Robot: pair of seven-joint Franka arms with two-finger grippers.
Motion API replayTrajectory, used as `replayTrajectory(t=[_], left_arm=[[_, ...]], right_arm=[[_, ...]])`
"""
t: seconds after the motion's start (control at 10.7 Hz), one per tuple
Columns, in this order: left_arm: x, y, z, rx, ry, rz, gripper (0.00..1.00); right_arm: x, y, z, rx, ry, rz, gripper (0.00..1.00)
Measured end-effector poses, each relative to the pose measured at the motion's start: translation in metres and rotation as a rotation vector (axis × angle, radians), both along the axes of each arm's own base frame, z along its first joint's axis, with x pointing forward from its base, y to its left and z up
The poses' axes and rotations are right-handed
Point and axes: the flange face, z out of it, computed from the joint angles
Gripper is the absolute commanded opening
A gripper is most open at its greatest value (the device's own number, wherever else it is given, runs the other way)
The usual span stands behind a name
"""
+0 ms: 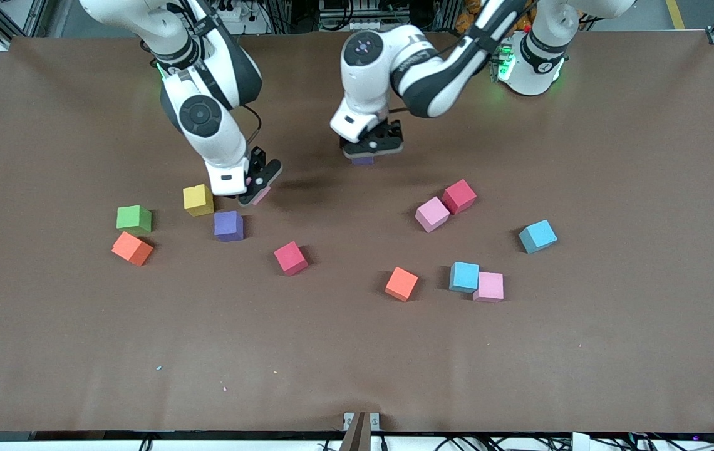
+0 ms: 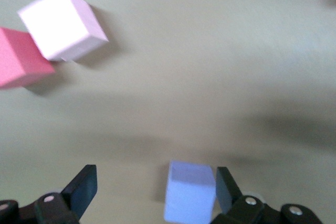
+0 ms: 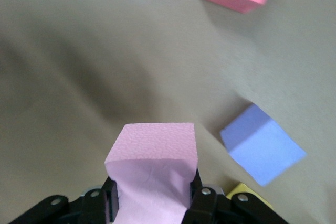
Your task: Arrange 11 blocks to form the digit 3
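Handling: the blocks look like light, soft foam. The pink block [image 3: 152, 150] creases under the pinch, so I judge a gentle hold on flat opposite faces is best.
Low in frame: orange block [image 1: 401, 284]; sky-blue block [image 1: 464, 276] touching a second pink block [image 1: 489, 287]; crimson block [image 1: 290, 257] on its own.
Mid-frame: purple block [image 1: 228, 225], yellow block [image 1: 198, 200] and green cube [image 1: 134, 219] sit close to the right gripper [image 1: 260, 186], which I judge a bump risk.
Right arm: the right gripper is pinching the pink block low over the table, beside the yellow block.
Left arm: at upper centre, the left gripper [image 1: 372, 147] has its jaws spread well above a second purple block [image 2: 190, 190], which rests on the table.
Digit 3: no figure formed yet; the blocks lie scattered.
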Motion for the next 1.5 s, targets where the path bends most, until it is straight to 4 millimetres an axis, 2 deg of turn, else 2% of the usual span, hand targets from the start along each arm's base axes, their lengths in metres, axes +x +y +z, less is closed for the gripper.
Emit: replayTrajectory(t=[0.19,0.37,0.56,0.75,0.84,1.03,1.22,1.5], left_arm=[[0.056,0.051,-0.004,0.008,0.007,0.100,1.00],[0.096,0.097,-0.015,0.016,0.026,0.168,1.00],[0.120,0.123,-0.024,0.015,0.040,0.216,1.00],[0.140,0.134,-0.031,0.004,0.050,0.251,1.00],[0.150,0.138,-0.037,-0.001,0.058,0.269,1.00],[0.162,0.147,-0.058,0.002,0.088,0.309,1.00],[0.161,0.147,-0.073,0.009,0.115,0.386,1.00],[0.149,0.132,-0.083,0.020,0.132,0.447,1.00]], right_arm=[[-0.031,0.044,0.000,-0.002,-0.008,0.115,0.13],[-0.072,0.092,-0.003,-0.005,-0.022,0.250,0.13],[-0.123,0.137,-0.014,-0.002,-0.024,0.380,0.13],[-0.160,0.166,-0.036,0.000,-0.027,0.469,0.13],[-0.169,0.174,-0.048,-0.004,-0.023,0.493,0.13],[-0.170,0.183,-0.065,-0.014,-0.015,0.509,0.11],[-0.164,0.190,-0.073,-0.020,-0.015,0.513,0.10],[-0.155,0.198,-0.081,-0.023,-0.018,0.511,0.10]])
